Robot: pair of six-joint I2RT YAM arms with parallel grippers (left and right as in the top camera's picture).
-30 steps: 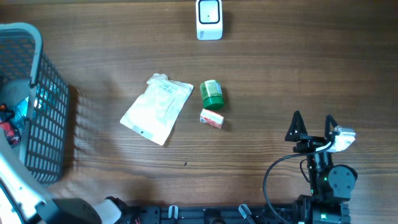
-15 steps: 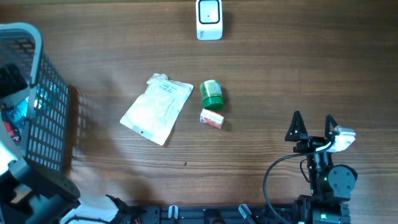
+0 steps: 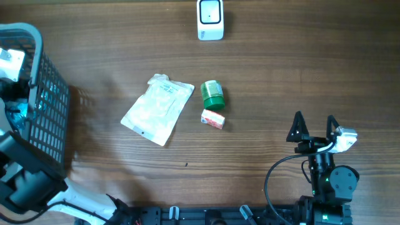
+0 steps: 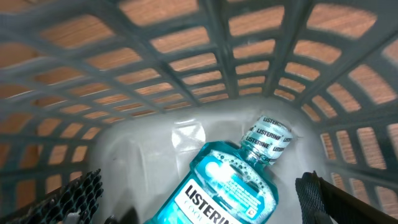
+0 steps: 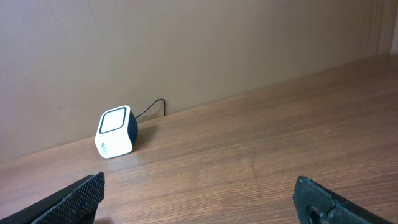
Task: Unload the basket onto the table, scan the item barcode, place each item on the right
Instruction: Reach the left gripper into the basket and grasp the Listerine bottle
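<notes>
You've grabbed nothing yet; left gripper (image 4: 199, 198) fingers apart over the mouthwash bottle (image 4: 231, 186) in the basket (image 3: 45, 128); right gripper (image 3: 314, 119) spread, empty; scanner (image 3: 210, 19) pass remains.

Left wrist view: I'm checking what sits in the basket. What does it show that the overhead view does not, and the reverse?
Only the left wrist view: a blue mouthwash bottle lying in the basket, cap and label legible. Only the overhead: the scanner, white pouch, green jar, small box and the open right gripper. Both: the basket; overhead gives only a blue glimpse inside.
</notes>
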